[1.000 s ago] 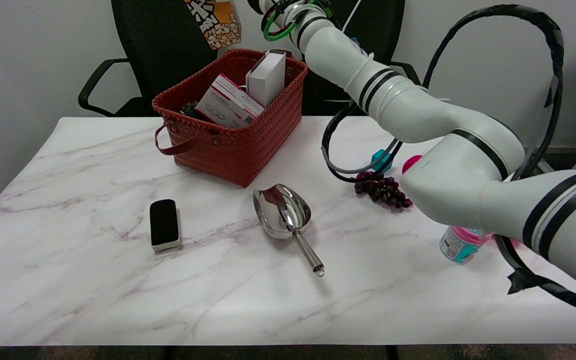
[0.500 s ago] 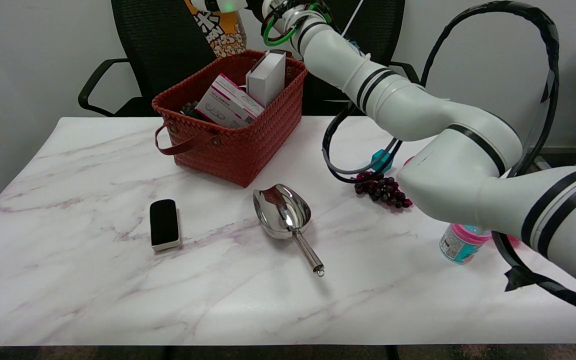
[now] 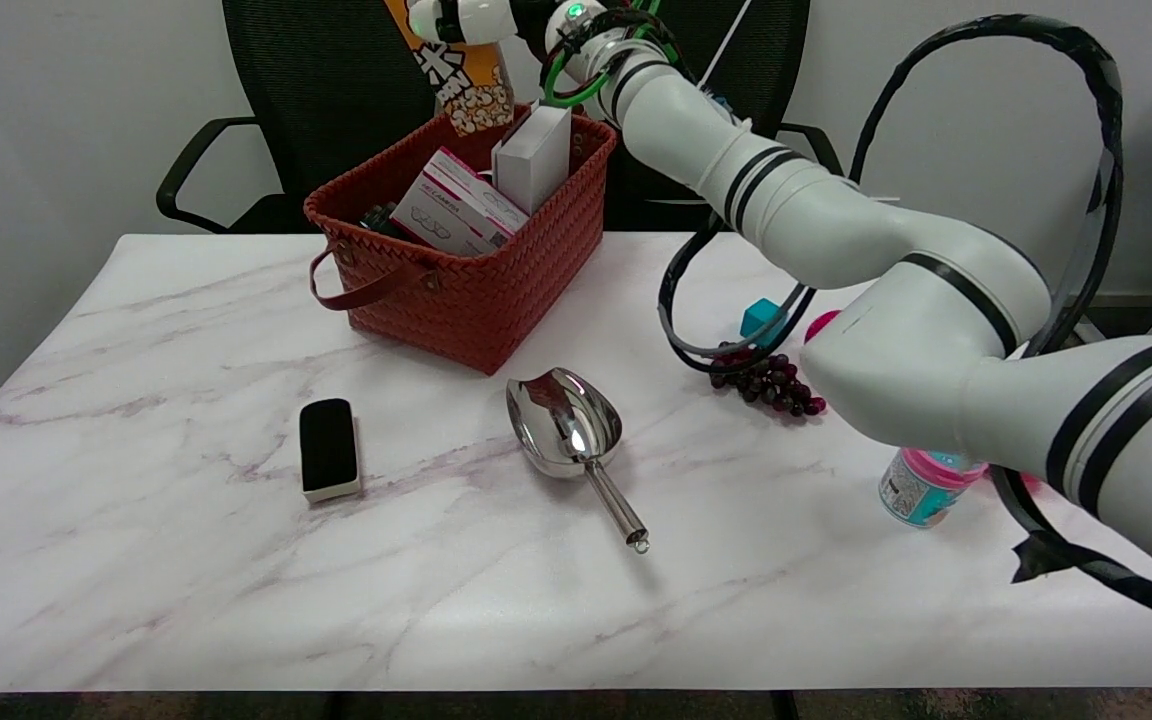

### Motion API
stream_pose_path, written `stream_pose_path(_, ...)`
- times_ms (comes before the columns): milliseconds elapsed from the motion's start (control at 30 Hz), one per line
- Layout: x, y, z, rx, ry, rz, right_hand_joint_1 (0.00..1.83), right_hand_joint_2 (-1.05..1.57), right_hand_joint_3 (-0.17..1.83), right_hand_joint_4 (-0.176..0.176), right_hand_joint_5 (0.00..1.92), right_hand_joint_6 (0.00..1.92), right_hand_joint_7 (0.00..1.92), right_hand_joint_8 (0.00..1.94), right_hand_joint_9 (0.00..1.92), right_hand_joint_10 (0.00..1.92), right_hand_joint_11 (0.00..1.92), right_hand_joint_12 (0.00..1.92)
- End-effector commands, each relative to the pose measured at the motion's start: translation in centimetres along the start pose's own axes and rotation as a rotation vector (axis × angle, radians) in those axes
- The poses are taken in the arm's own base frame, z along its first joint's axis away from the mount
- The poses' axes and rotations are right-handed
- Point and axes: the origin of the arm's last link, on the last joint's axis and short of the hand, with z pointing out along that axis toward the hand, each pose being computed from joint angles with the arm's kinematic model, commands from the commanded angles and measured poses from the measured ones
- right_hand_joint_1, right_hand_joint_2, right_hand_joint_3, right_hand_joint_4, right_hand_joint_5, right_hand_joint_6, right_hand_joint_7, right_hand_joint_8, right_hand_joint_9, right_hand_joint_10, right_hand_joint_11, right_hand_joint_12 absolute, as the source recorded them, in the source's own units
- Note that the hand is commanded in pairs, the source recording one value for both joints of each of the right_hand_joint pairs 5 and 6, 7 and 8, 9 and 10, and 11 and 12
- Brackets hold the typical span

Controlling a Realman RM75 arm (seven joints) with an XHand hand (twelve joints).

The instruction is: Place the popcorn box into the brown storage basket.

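The popcorn box (image 3: 464,80) hangs tilted over the far rim of the brown storage basket (image 3: 476,290), its lower end dipping just behind the rim — held in my right hand (image 3: 471,18), whose fingers wrap its upper part at the top edge of the view.

Going left to right across the table (image 3: 136,560): a black eraser block (image 3: 328,448) lies toward the left, well clear of the near edge. The basket stands near the far edge, left of middle, with a pink-and-white carton (image 3: 458,203) and an upright white box (image 3: 533,155) inside it. A steel scoop (image 3: 572,433) lies about mid-table, handle pointing to the near edge. Further right, a bunch of dark grapes (image 3: 766,383) and a teal block (image 3: 761,318) sit beside my arm's cable — and a pink-lidded cup (image 3: 921,486) stands partly under my forearm, near the right edge.
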Motion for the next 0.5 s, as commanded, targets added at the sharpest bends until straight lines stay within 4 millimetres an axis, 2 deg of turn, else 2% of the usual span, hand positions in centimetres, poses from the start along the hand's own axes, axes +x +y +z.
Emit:
stream_pose_path(33,0.74,1.02,-0.22,-0.015,0.008,-0.006,1.15,0.10,1.25,0.000,0.56,0.56,0.47,0.47,0.33,0.33,0.00,0.00)
stream_pose_path(133,0.78,0.94,-0.23,-0.013,0.008,-0.013,1.14,0.04,1.27,0.000,0.53,0.53,0.41,0.41,0.24,0.24,0.00,0.00)
stream_pose_path(267,0.80,0.52,-0.22,0.000,0.006,-0.014,1.13,-0.06,1.23,0.000,0.28,0.28,0.28,0.28,0.13,0.13,0.00,0.00)
stream_pose_path(500,0.75,0.62,-0.28,0.001,0.004,-0.017,1.12,-0.14,1.22,0.000,0.07,0.07,0.20,0.20,0.09,0.09,0.00,0.00)
